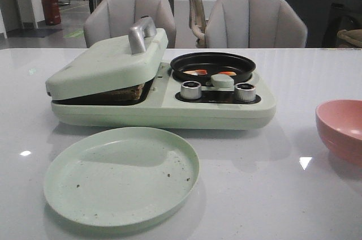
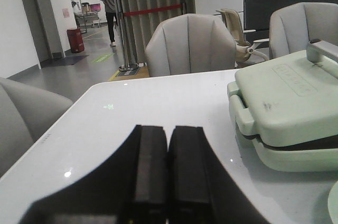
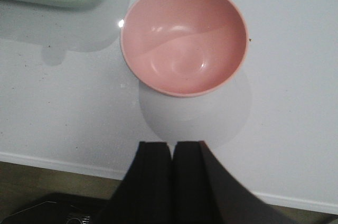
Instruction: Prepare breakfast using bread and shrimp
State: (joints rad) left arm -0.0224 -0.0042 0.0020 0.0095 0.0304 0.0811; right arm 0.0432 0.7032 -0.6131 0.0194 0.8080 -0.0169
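Note:
A pale green breakfast maker (image 1: 169, 107) stands mid-table. Its lid (image 1: 107, 61) with a silver handle (image 1: 141, 33) rests almost shut on the bread (image 1: 121, 93), of which only a brown edge shows. The shrimp (image 1: 195, 72), orange-red and white pieces, lie in the black pan (image 1: 212, 64) on the machine's right half. An empty green plate (image 1: 121, 175) sits in front. My left gripper (image 2: 168, 129) is shut and empty, well above the table left of the machine (image 2: 285, 113). My right gripper (image 3: 172, 145) is shut and empty above the table's front edge, near the pink bowl (image 3: 184, 36).
The empty pink bowl (image 1: 341, 129) stands at the right of the table. Two silver knobs (image 1: 191, 89) sit on the machine's front. Grey chairs (image 1: 254, 22) stand behind the table. A person (image 2: 108, 2) stands far back in the room.

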